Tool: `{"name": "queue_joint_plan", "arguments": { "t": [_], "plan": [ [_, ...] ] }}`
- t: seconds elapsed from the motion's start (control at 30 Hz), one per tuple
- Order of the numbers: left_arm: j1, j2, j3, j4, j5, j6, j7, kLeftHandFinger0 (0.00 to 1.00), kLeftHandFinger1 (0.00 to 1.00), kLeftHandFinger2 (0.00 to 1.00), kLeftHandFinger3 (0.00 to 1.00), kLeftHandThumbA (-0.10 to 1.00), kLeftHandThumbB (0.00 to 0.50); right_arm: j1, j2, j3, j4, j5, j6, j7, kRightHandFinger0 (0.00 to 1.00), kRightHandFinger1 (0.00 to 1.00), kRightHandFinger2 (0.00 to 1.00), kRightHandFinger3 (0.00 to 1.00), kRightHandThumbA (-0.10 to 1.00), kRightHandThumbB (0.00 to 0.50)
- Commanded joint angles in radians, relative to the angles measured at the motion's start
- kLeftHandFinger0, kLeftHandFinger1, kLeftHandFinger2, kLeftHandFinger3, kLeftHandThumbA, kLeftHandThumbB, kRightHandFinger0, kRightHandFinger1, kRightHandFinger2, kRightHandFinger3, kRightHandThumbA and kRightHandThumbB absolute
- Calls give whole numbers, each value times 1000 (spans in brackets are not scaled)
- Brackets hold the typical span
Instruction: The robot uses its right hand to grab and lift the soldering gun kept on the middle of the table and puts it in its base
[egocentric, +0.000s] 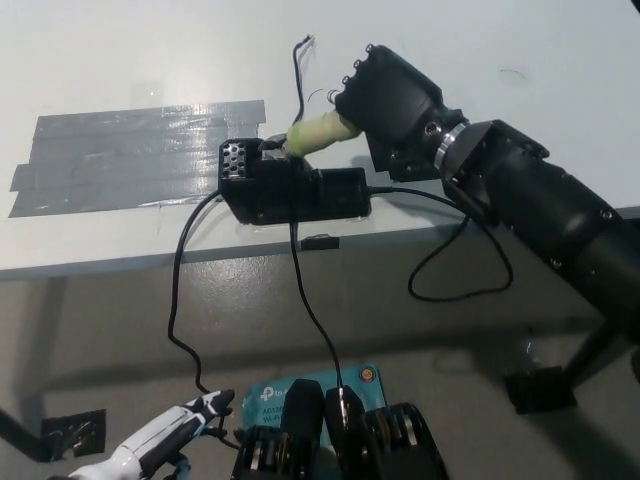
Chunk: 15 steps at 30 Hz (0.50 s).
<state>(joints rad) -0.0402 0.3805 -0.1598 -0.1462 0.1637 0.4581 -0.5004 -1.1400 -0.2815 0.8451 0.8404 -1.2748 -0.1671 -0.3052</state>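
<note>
Your right hand (392, 100) is gripping the soldering gun (318, 133) by its pale handle, long axis slanting down-left, tip meeting the base (290, 190) near the table's (120, 60) front edge. Your left hand (160, 440) is resting low, well apart.

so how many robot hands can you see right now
2. The black right hand is over the table, shut on the soldering gun by its pale handle. The white left hand rests at the lower left, below the table edge.
</note>
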Motion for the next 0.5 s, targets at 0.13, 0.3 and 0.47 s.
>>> {"name": "queue_joint_plan", "arguments": {
  "t": [0.13,0.3,0.47],
  "plan": [
    [-18,-9,33,-28,51,12,-55,1000,877,991,1000,1000,500,-56,23,-4,-4,0,16,-31,0,0,49,207,-100,38],
    [-15,-27,47,-25,69,12,-62,1000,891,1000,1000,1000,500,-90,41,1,4,-10,22,-57,0,0,92,204,-88,93],
    [-6,-32,60,-22,76,12,-73,1000,886,1000,1000,1000,500,-90,59,-22,-21,23,37,8,0,0,130,635,-8,184]
  ]
}}
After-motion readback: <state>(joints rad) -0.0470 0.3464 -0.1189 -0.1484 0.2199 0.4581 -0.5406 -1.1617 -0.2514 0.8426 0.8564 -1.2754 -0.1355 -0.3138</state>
